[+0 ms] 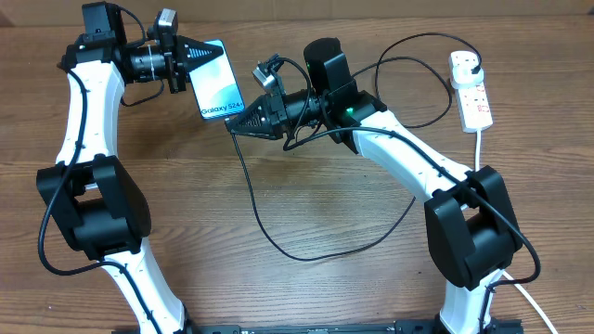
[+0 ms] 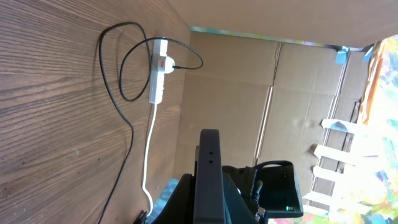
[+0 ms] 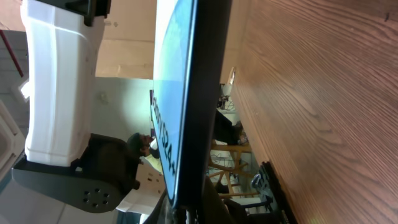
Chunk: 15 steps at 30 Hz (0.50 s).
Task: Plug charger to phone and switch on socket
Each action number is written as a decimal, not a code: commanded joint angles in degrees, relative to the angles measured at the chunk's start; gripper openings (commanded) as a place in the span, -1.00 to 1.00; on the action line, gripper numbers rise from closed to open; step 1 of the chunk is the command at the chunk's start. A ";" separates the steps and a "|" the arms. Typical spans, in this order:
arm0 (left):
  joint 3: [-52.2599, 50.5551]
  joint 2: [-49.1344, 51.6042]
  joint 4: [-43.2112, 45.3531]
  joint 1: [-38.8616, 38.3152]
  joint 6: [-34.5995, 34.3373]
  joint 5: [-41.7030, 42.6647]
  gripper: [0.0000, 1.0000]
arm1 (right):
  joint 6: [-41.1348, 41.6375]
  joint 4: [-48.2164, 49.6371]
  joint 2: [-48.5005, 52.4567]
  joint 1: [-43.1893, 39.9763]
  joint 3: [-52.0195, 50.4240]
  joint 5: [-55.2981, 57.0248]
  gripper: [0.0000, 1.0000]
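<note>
The phone [image 1: 215, 85], with its blue screen up, is held above the table at the back left, and my left gripper [image 1: 212, 53] is shut on its far end. In the left wrist view the phone [image 2: 209, 174] shows edge-on between the left gripper's [image 2: 209, 202] jaws. My right gripper [image 1: 234, 122] is shut on the charger's connector tip and sits against the phone's near end [image 3: 186, 186]; the tip itself is hidden. The black charger cable [image 1: 278, 243] loops over the table to a white plug in the white socket [image 1: 471, 88] at the back right.
The socket's thick white lead [image 1: 479, 148] runs toward the front right, past the right arm's base [image 1: 469, 232]. The left arm's base [image 1: 206, 327] stands at the front left. Cardboard walls [image 2: 249, 93] close off the table's far side.
</note>
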 commanded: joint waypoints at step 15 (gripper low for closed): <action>0.85 0.13 0.94 -0.13 -2.27 -0.15 -0.91 | 2.75 2.56 -0.42 -1.38 1.09 -4.50 -0.93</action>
